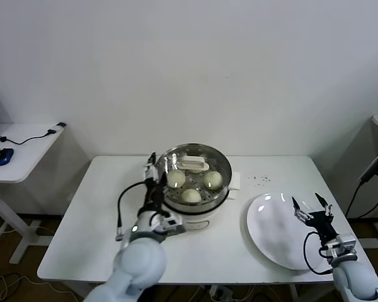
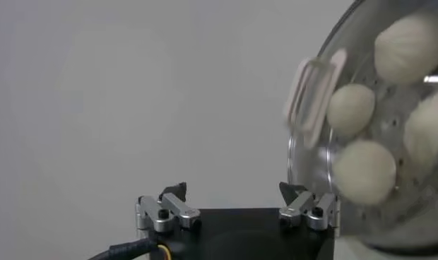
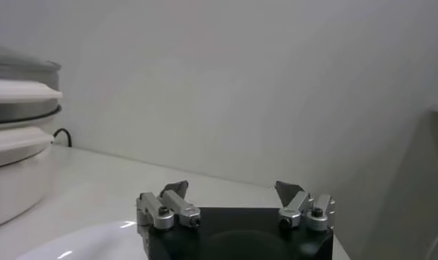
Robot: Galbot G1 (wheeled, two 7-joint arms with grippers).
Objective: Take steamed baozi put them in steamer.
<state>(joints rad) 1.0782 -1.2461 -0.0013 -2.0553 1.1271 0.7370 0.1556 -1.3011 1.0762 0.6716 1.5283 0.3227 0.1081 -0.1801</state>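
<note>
Baozi (image 1: 191, 195) sit lidded inside the steamer (image 1: 222, 200); wide-open left gripper (image 1: 152, 165), just beside, risks nudging its glass lid (image 1: 192, 165).

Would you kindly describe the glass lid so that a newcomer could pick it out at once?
On the white table find the steel steamer on its cream base, beside the open left gripper. The glass lid rests on top of it. It is clear, so the baozi show through, and it carries a white handle, unlike the flat plate.
</note>
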